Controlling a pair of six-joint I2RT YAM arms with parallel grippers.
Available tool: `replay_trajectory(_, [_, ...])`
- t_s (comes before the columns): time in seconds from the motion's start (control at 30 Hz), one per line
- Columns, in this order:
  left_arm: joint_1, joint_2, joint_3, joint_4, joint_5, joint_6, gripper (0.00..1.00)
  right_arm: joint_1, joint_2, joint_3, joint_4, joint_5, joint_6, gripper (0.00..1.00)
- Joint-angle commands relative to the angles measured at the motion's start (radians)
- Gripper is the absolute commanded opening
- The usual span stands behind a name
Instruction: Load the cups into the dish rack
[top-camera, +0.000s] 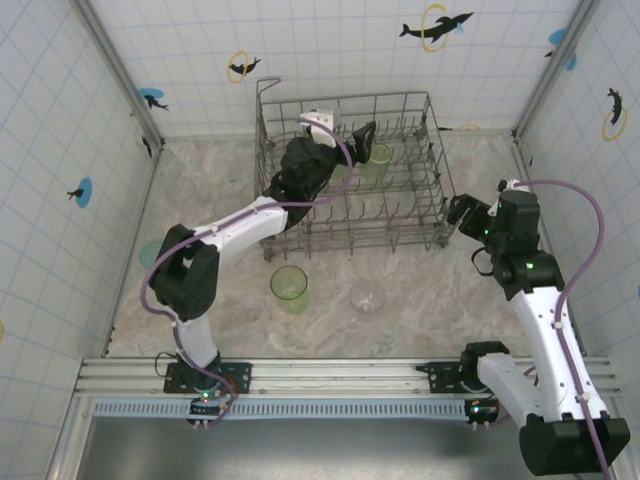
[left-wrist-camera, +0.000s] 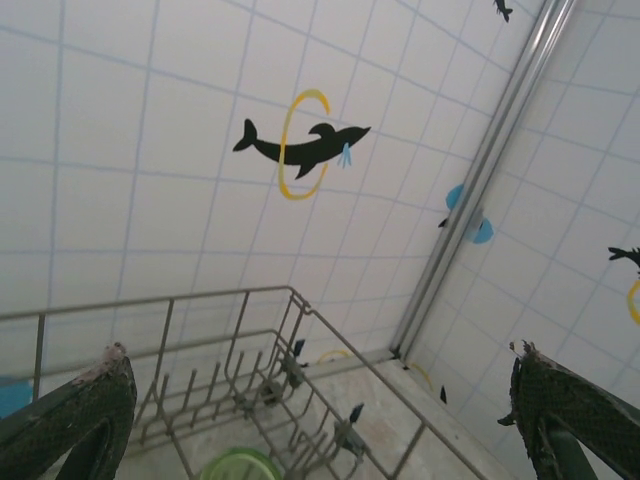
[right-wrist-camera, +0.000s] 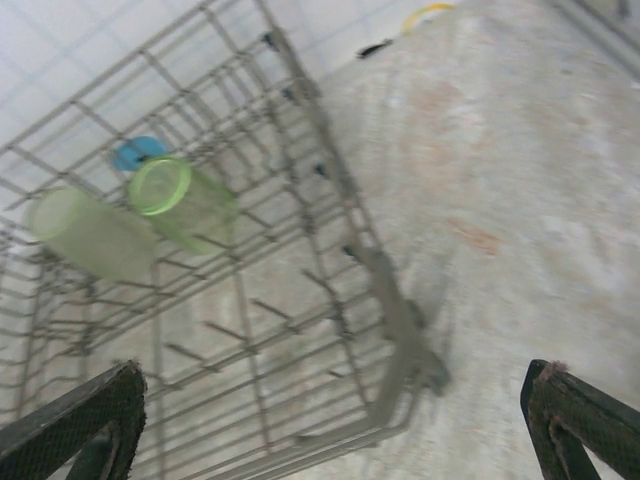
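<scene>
Gaping wide, left hand (left-wrist-camera: 318, 352) hangs over dish rack (top-camera: 350, 240), right hand (right-wrist-camera: 338, 368) beside it.

Overhead and wrist views share the dish rack (top-camera: 350, 243).

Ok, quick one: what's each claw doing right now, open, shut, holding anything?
Left claw: open, holding nothing.
Right claw: open, holding nothing.
</scene>
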Motion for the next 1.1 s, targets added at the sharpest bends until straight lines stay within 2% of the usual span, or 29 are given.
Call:
replay_trajectory(0.0, [-0.008,-0.073,-0.053,0.048,0.035,-0.081,0.98,-0.013,0.014,0.054,-0.074,0.134,0.012,1.0])
replay_trajectory(0.2, [-0.009,-0.137,-0.076,-0.088,0.041,-0.148,0.98,-0.048,0.044,0.075,-0.122,0.18,0.003,1.0])
replay_trajectory(0.53, [-0.009,-0.21,-0.16,-0.177,0.047,-0.218,0.98,-0.144,0.098,0.029,-0.17,0.225,-0.046,1.0])
replay_trajectory(0.9, [-0.009,-0.313,-0.27,-0.224,-0.014,-0.222,0.98,-0.203,0.136,-0.085,-0.122,0.208,-0.086,1.0])
replay_trajectory(1.07, [-0.009,-0.377,-0.32,-0.279,-0.078,-0.173,0.98,-0.206,0.152,-0.14,-0.105,0.289,-0.139,0.99])
